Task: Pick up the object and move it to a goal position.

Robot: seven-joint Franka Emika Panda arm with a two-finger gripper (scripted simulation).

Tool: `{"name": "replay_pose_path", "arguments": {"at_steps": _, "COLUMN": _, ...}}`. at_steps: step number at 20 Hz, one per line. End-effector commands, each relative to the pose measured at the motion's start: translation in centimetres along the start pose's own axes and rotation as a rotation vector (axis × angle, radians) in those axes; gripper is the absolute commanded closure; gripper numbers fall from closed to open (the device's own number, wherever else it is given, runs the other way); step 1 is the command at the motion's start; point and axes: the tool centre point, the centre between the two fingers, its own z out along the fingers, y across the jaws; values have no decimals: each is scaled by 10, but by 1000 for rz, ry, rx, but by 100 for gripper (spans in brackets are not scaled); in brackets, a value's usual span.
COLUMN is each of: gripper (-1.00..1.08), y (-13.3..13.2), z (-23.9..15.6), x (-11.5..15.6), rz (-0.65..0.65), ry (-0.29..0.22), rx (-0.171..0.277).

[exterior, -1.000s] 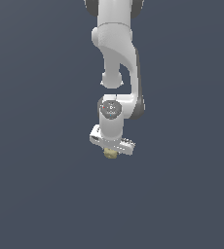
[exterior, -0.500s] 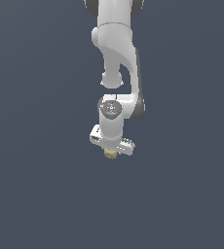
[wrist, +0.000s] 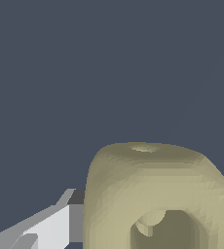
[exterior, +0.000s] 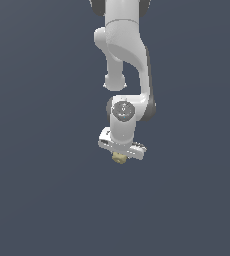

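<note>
So the tan nut-like block (exterior: 119, 158) sits right under the gripper (exterior: 120, 155), pinched between its fingers (wrist: 50, 228), hole facing the wrist camera.

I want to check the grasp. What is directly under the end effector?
The small tan block sits just under the end effector, a finger touching its side. Its hole shows; the other finger is hidden.

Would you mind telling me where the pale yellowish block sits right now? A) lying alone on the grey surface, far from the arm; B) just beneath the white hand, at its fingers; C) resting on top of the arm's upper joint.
B: in the exterior view the block shows directly under the hand, and the wrist view has it close beside one finger.
</note>
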Motion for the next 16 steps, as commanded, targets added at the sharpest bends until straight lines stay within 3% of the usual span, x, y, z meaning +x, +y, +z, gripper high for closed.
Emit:
{"name": "replay_pose_path", "arguments": {"at_steps": 1, "gripper": 108, "y": -19, "z": -8, "x": -3, "rz": -2, "ry": 1, "rx": 1}}
{"name": "replay_pose_path", "arguments": {"at_steps": 16, "gripper": 108, "y": -169, "z": -72, "x": -18, "rz": -1, "ry": 1, "rx": 0}}
